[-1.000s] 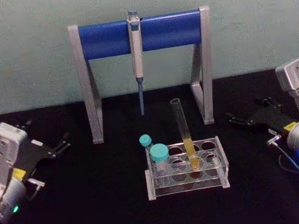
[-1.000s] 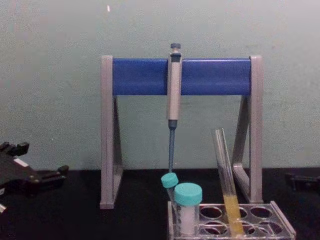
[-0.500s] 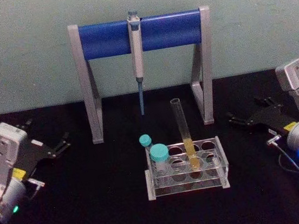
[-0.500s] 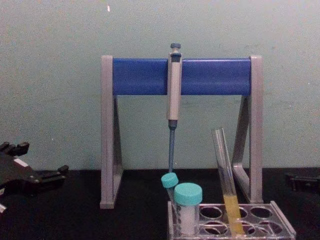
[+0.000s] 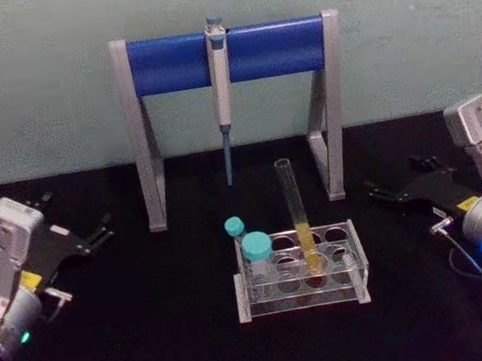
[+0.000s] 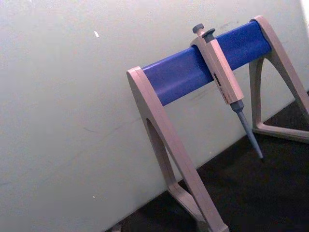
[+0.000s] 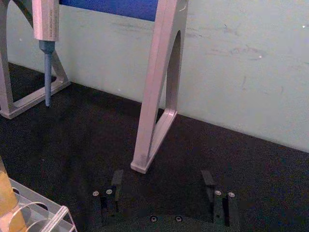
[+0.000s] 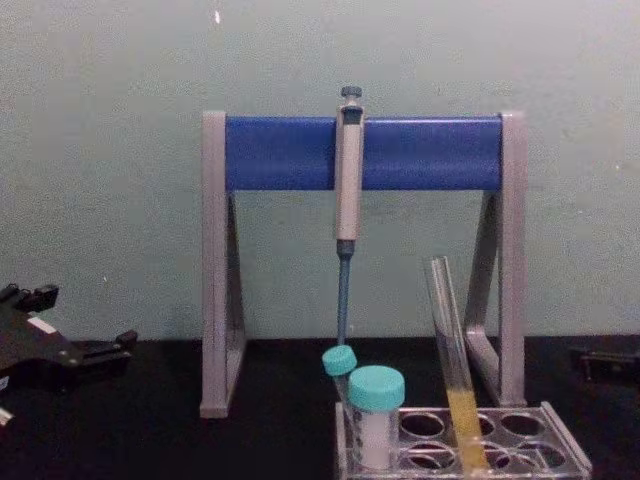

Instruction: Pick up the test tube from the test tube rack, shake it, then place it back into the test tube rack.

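The test tube (image 5: 296, 209) stands tilted in the test tube rack (image 5: 357, 262) at the table's middle, yellow liquid in its lower part; in the chest view the test tube (image 8: 450, 340) leans left out of the rack (image 8: 562, 441). My left gripper (image 5: 99, 231) rests far to the left, open and holding nothing. On the right, my right gripper (image 5: 376, 192) lies open, well apart from the rack. In the right wrist view its gripper (image 7: 161, 186) shows both fingers (image 7: 116, 180) spread, with the rack's corner (image 7: 48, 215) and the tube (image 7: 6, 191) at the edge.
A tall grey-and-blue pipette stand (image 5: 260, 50) spans the back, with a grey pipette (image 5: 221, 86) hanging from its bar. Two teal-capped tubes (image 5: 256, 247) sit in the rack's left end. Black table surface lies open between each gripper and the rack.
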